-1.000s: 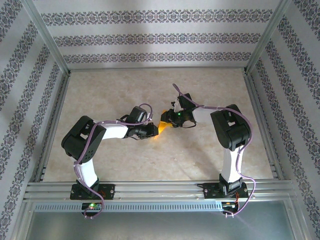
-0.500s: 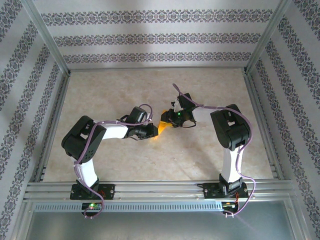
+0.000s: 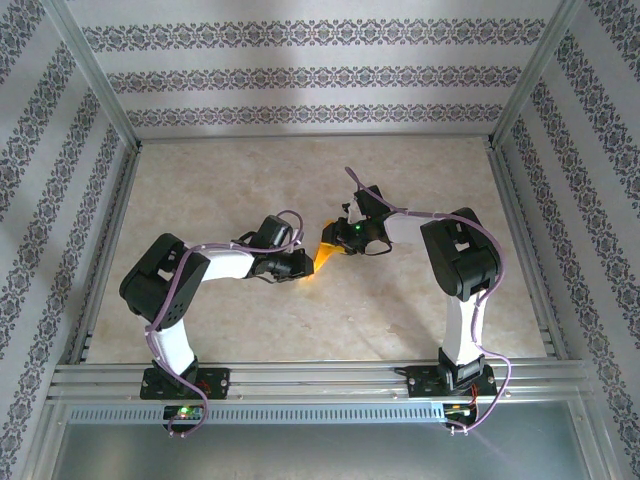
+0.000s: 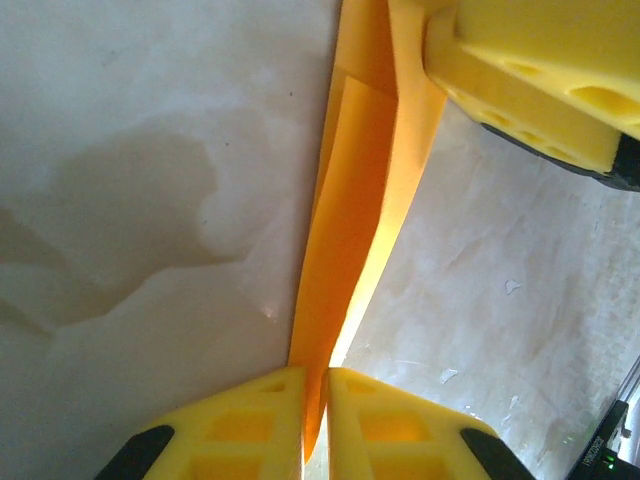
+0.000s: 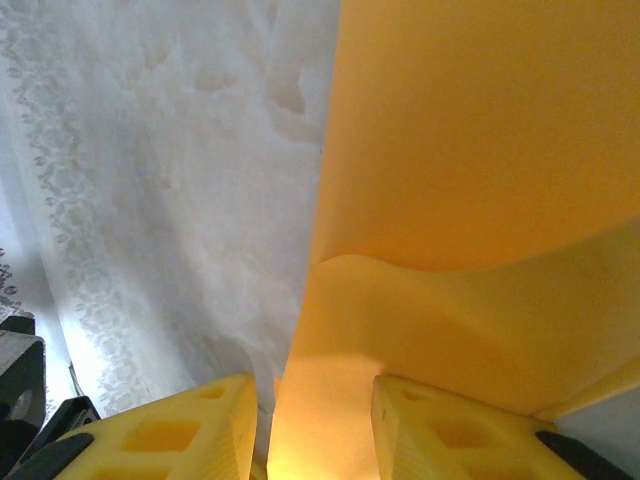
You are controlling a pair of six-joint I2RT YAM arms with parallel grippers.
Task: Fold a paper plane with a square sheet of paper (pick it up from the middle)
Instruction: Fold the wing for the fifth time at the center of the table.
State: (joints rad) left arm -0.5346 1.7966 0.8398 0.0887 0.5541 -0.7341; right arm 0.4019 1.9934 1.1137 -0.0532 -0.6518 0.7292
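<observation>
Beige stone-patterned table [image 3: 230,180] takes most of the top view, closed in by a metal frame [image 3: 320,378] and patterned walls [image 3: 310,75]. The left arm [image 3: 170,290], white and black, stands at 7 o'clock of the table and bends toward the middle; the right arm [image 3: 460,260] stands at 5 o'clock and reaches to the same place. The two grippers meet near the centre of the table, and the sheet of paper [image 3: 322,258] is between them, bright orange and creased into a narrow shape. The left gripper [image 3: 303,264] comes to the paper from 9 o'clock, the right gripper [image 3: 338,238] from 3 o'clock. In the left wrist view the two yellow fingers [image 4: 240,430] of the left gripper sit at 6 o'clock of the picture, pressed almost together, and they pinch the lower end of the paper, which runs up as a long folded strip toward 12 o'clock. One yellow finger of the right gripper touches the strip at 1 o'clock there. In the right wrist view the right fingers [image 5: 440,430] stand partly apart at 6 o'clock with the paper in the gap between them; the paper spreads up and toward 3 o'clock in wide layers. If these pads really press the paper, I cannot tell. Whether the paper touches the table, I also cannot tell.
</observation>
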